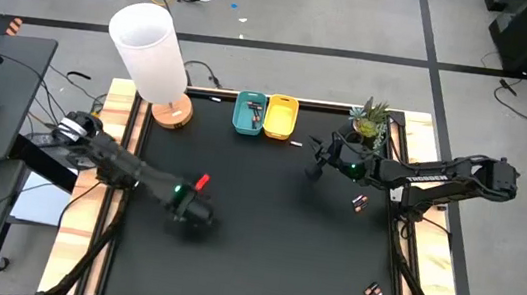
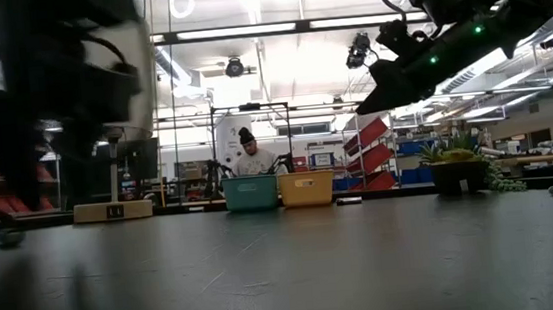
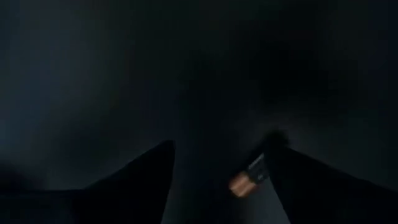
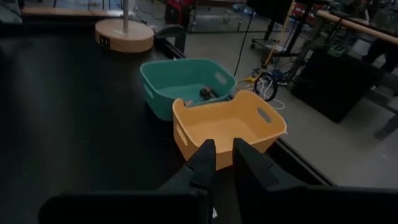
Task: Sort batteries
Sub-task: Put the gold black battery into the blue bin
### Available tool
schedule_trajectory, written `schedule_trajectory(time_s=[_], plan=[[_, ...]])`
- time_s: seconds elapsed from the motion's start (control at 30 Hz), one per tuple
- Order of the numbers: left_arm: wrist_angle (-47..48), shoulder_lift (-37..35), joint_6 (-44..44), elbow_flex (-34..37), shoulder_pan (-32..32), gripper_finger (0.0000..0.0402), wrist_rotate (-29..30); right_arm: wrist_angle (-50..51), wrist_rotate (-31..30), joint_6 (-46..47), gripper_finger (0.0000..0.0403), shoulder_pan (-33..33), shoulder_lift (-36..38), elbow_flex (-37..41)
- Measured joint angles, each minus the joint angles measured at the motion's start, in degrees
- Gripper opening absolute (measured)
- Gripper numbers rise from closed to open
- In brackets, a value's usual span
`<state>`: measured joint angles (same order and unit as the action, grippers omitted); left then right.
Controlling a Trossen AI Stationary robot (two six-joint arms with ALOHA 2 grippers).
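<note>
Lying between left gripper (image 3: 217, 180) jaws, against one: battery (image 3: 247, 178).

You are seeing the left gripper (image 2: 59, 84) blurring at upper left, and one battery (image 3: 247, 177) blurring beside its finger.

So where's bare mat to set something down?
Free: the wide middle between left gripper and right gripper, and the front edge. Crowded: the back by the teal bin, yellow bin, lamp and plant.

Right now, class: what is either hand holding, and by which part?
Nothing visibly. A battery lies between the left hand's open fingers, beside one; the right hand looks empty.
</note>
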<state>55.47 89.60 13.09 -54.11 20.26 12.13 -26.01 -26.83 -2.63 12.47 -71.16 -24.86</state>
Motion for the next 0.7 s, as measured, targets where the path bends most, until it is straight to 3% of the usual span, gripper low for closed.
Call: schedule_trajectory(time_s=[0.17,0.3,0.5,0.7], plan=[[-4.0,0.0,-10.7,1.3,-6.9,0.0255,-5.9,1.8,0.1,0.1,0.0045,0.0,0.0,0.0],[-5.8,0.0,-14.4,2.8,-11.2,0.0255,-11.0,3.0,0.1,0.1,0.0043,0.0,0.0,0.0],[-13.8,-0.1,-21.7,8.0,-16.1,0.0255,-11.8,3.1,0.1,0.1,0.0045,0.0,0.0,0.0],[-20.3,-0.5,-23.2,11.0,-18.8,0.0249,-12.6,3.4,0.1,0.1,0.0042,0.0,0.0,0.0]])
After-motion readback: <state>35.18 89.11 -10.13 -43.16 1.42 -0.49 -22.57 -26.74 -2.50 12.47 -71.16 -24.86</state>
